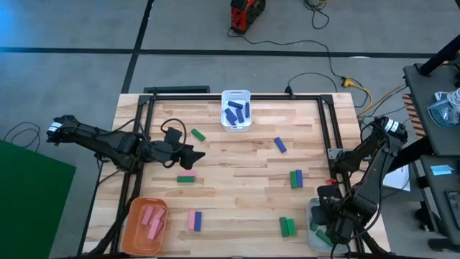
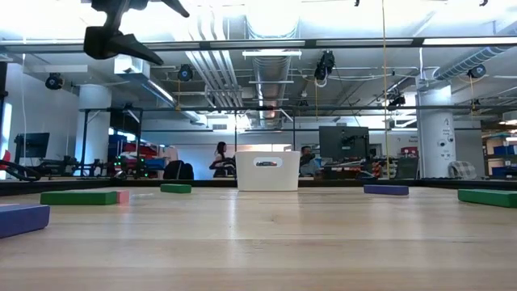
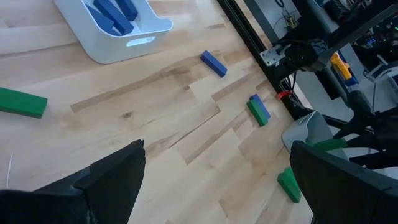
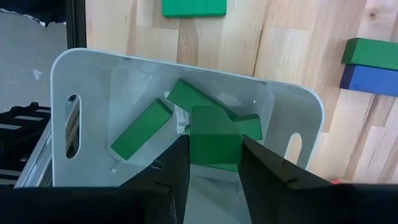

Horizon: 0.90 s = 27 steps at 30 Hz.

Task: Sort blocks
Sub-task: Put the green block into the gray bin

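Right gripper (image 4: 214, 163): it hangs over the grey bin (image 4: 93, 81) at the table's 5 o'clock corner, and its two fingers pinch a green block (image 4: 214, 148) between them. In the high view this gripper (image 1: 336, 226) is mostly covered by its own arm.
Grey bin content: two or three more green blocks (image 4: 142, 129) lie inside, one across another; the exact count is hard to tell because the held block covers part of them.
Left gripper (image 1: 194, 154): it hovers above the table at about 9 o'clock, with fingers spread wide and nothing between them. In the low view only its dark tip (image 2: 117, 40) shows, cut off by the upper edge.
White bin (image 1: 236, 109): at 12 o'clock, with several dark blue blocks (image 1: 235, 112) in it; they overlap, so the number is unclear.
Orange bin (image 1: 146, 224): at 7 o'clock, holds pink blocks (image 1: 152, 219); its lower rim is just above the picture's edge.
Loose blocks: a green one (image 1: 198, 134) at 11 o'clock, a green one (image 1: 186, 179) just under the left gripper, a blue one (image 1: 280, 145) right of centre, a green and blue pair (image 1: 295, 178) touching at 3 o'clock, a pink and blue pair (image 1: 195, 220) at 6 o'clock, and green ones (image 1: 287, 226) near the grey bin.
Background: people show far behind the table in the low view, too small to describe.
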{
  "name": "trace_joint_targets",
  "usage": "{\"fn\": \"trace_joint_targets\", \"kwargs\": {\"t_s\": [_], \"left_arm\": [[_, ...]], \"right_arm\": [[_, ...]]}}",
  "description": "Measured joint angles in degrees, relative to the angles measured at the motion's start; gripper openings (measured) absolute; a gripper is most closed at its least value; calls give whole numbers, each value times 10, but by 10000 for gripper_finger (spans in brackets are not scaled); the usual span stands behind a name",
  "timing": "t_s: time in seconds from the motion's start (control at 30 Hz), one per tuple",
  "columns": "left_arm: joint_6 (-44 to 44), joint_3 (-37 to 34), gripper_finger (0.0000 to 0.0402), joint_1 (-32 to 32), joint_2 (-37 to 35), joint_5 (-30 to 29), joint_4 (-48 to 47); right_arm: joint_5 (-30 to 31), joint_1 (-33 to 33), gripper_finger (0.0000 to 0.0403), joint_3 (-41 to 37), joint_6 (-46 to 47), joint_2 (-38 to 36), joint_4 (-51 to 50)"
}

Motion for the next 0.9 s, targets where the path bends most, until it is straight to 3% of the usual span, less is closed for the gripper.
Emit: {"fn": "trace_joint_targets", "kwargs": {"t_s": [0.6,0.9], "left_arm": [[6,2,370,0,0,-1,-2],[6,2,370,0,2,-2,-1]], "right_arm": [[4,0,123,0,5,0,1],[4,0,151,0,9,0,2]]}}
